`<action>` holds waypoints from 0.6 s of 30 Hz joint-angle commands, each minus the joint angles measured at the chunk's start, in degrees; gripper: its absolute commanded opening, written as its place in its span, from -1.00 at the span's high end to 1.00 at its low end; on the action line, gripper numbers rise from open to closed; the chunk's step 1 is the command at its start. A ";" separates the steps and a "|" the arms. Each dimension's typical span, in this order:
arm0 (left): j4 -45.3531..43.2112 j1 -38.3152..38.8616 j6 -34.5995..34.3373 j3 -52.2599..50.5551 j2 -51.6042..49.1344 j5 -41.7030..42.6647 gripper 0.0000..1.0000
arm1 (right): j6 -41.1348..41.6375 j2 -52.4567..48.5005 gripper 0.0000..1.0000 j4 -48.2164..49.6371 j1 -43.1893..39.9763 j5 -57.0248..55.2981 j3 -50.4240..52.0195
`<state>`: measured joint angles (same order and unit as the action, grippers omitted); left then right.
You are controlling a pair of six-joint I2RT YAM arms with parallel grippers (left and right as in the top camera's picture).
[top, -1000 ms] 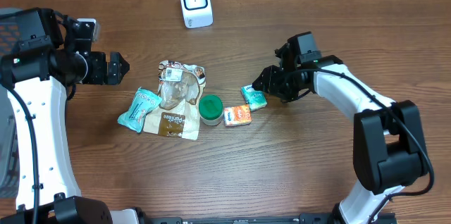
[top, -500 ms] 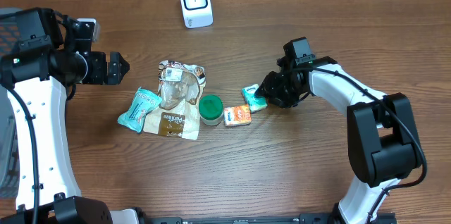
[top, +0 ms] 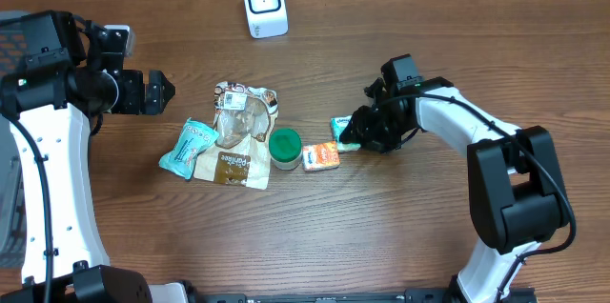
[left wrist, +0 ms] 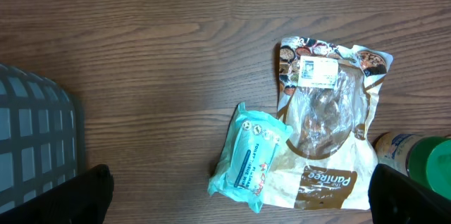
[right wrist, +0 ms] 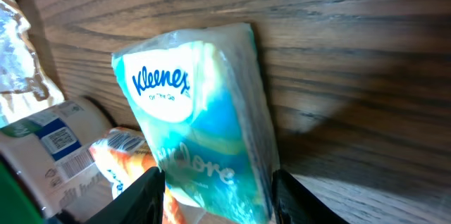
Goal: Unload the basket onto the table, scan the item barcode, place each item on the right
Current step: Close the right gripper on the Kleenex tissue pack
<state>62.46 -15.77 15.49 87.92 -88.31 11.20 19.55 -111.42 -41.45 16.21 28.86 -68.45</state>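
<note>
Right of the table's middle: Kleenex pack (top: 340, 130), a teal-and-white tissue packet, lies on the wooden table (top: 429, 246) with its logo facing the right wrist camera.
Right gripper (top: 355, 132): partly closed around the Kleenex pack, with its fingers (right wrist: 144, 194) on either side and pressed against the wrapper. The pack rests on the wood.
Left gripper (top: 164, 91): jaws spread wide and holding nothing, over bare wood near the pile of goods.
Scanner (top: 265, 4): white and upright at the far edge of the table, well apart from both grippers.
Orange packet (top: 322, 155): between the Kleenex pack and the green-lidded jar, just beside each.
Green-lidded jar (top: 285, 147): against the edge of the brown snack bag.
Brown snack bag (top: 240, 136): flat, with a clear window and a white label near its top.
Teal packet (top: 189, 148): touching the snack bag on the side away from the jar.
Basket (left wrist: 35, 146): grey with grid walls, at the edge of the left wrist view.
</note>
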 commanded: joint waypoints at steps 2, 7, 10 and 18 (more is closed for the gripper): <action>-0.13 0.04 0.81 1.55 0.33 0.66 -0.99 | 4.26 -0.28 0.35 1.31 1.42 -5.46 0.63; -0.13 0.04 0.81 1.55 0.33 0.66 -0.99 | 5.99 -0.59 0.92 2.64 1.42 -6.10 0.63; -0.13 0.04 0.81 1.55 0.33 0.66 -0.99 | 5.95 -0.59 0.92 3.26 1.44 -5.53 0.61; -0.13 0.04 0.81 1.55 0.33 0.66 -0.99 | -3.28 4.90 0.92 3.23 -3.04 14.16 0.44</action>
<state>62.46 -15.77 15.49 87.92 -88.31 11.20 21.30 -111.04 -38.57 15.81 31.77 -68.18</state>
